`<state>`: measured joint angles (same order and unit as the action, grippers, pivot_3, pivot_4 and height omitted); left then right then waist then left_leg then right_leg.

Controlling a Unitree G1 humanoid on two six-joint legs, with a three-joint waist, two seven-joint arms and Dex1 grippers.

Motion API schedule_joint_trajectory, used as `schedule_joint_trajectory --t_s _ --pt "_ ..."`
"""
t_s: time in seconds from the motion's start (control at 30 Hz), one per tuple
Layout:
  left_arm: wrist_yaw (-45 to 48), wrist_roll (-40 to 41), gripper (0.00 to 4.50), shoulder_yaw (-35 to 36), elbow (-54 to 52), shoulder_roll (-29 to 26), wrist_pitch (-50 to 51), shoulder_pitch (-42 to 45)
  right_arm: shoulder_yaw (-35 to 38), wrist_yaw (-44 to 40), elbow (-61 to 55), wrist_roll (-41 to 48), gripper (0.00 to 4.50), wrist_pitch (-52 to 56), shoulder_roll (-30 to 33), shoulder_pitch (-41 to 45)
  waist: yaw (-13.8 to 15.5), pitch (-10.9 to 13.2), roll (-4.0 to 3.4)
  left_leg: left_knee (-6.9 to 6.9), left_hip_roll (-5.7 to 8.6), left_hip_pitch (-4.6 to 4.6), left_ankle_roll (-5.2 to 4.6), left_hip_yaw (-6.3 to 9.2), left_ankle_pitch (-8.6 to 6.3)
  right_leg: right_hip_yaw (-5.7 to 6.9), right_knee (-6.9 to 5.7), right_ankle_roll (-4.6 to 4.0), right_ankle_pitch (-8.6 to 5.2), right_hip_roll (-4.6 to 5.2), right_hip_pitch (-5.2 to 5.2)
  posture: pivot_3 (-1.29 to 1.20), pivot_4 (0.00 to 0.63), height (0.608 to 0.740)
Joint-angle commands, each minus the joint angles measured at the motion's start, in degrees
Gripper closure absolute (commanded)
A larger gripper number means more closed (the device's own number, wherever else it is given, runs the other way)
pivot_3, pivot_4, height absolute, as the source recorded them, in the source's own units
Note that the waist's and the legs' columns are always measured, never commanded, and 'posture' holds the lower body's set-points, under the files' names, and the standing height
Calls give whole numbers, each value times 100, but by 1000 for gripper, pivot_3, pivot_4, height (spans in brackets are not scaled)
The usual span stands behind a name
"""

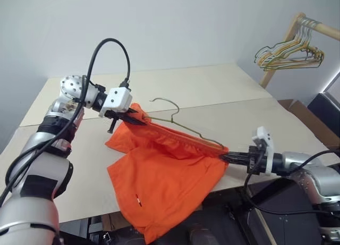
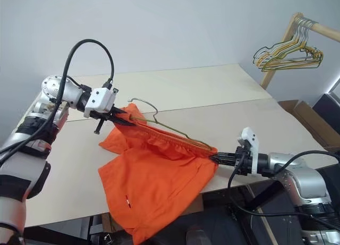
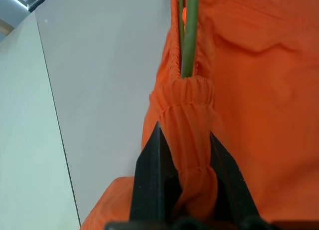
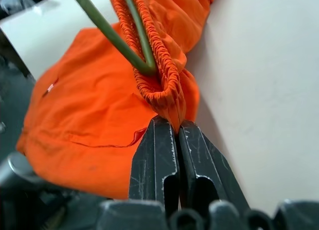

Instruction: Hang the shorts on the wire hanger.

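Shorts [image 1: 159,170] look soft and limp; both grippers, left [image 1: 139,117] and right [image 1: 227,157], pinch the waistband ends, stretched along the hanger [image 1: 183,125].

a pale beige table [image 1: 223,91] carries the orange shorts [image 1: 159,176], one of whose legs droops over its near edge.

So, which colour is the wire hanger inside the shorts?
Olive green. The wire hanger shows best in the right wrist view, against the orange shorts.
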<state>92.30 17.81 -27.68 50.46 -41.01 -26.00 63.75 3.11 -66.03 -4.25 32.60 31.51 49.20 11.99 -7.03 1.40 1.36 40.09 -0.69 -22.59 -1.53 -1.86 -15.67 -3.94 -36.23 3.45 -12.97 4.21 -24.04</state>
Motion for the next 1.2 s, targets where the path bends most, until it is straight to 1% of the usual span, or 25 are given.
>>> schedule_joint_trajectory --t_s 0.03,0.17,0.3,0.4,0.63,1.0,1.07,1.2 --pt "-23 -430 4500 491 343 -154 -137 275 106 -246 -48 -607 4492 -500 690 228 -2 0 0 1 0 0 0 -2 0 -1 -1 0 0 0 -1 -156 0 740" --pt "-189 -812 4500 605 531 -34 -169 371 -125 -590 70 -869 4492 -674 1115 721 -11 0 0 0 -2 0 -1 -4 0 0 2 0 0 -3 -2 -157 0 740" --pt "-254 -1050 4500 741 657 -1 -177 379 -290 -993 271 -1021 4492 -911 1370 941 -14 0 0 -1 -2 0 -2 -7 -1 -1 3 0 0 -3 -1 -152 0 740" --pt "-302 -1182 4500 806 666 -9 -250 325 -383 -1022 465 -1184 4492 -1150 1374 973 -5 0 0 1 -2 -1 -2 -8 -1 -1 3 0 0 -1 -1 -147 0 740" --pt "-433 -1402 4500 914 685 -23 -240 308 -495 -1038 504 -1158 4492 -1048 1356 1063 -2 0 0 2 -1 -1 -2 -8 -1 -1 1 0 0 1 -2 -144 0 740" --pt "-539 -1667 4500 920 820 -12 -169 415 -647 -968 866 -1443 4492 -1191 1493 951 -5 0 0 3 -1 -1 -2 -8 -1 -1 0 0 0 2 -2 -153 0 740" --pt "-606 -1752 4500 900 875 -26 -226 457 -668 -1007 896 -1413 4492 -1032 1553 981 -11 0 0 3 -2 -1 -2 -8 -1 -1 0 0 0 1 -3 -153 0 740" --pt "-593 -1756 4500 949 949 -32 -156 530 -731 -995 1097 -1536 4492 -1121 1585 1029 -10 0 0 3 -1 -1 -2 -8 -1 -1 0 0 0 2 -2 -157 0 740"
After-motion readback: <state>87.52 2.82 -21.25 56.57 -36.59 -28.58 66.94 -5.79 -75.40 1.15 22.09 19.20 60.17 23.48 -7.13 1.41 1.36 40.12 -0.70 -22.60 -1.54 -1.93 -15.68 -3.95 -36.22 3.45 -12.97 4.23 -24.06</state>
